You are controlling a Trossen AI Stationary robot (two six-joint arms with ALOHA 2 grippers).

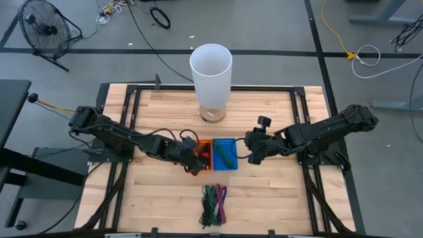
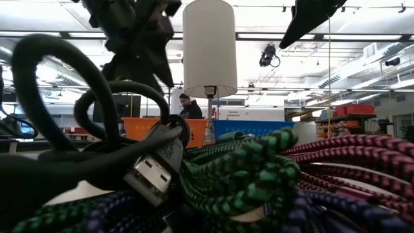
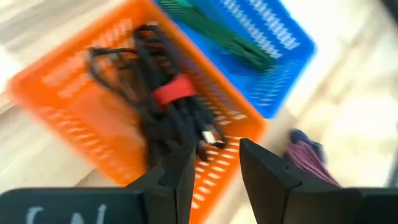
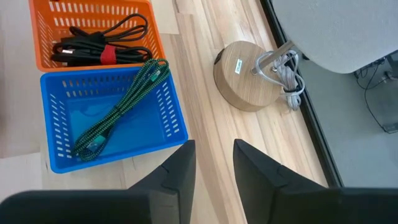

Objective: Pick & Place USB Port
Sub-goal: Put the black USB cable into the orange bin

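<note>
An orange basket (image 1: 206, 143) and a blue basket (image 1: 227, 141) stand side by side at mid-table. A coiled black USB cable with a red strap (image 3: 163, 102) lies in the orange basket (image 3: 74, 124). A green braided cable (image 4: 118, 112) lies in the blue basket (image 4: 59, 99). A pile of green, purple and magenta cables (image 1: 213, 201) lies near the table's near edge. My left gripper (image 1: 196, 162) hangs open and empty over the orange basket's near side (image 3: 216, 152). My right gripper (image 1: 250, 151) waits open and empty just right of the blue basket (image 4: 214, 152).
A white lamp (image 1: 211, 69) stands on a round wooden base (image 4: 245, 74) toward the far edge, a grey cord wound at its stem. In the low view a black cable's USB plug (image 2: 152, 175) lies close to the camera. Bare wood lies left and right of the pile.
</note>
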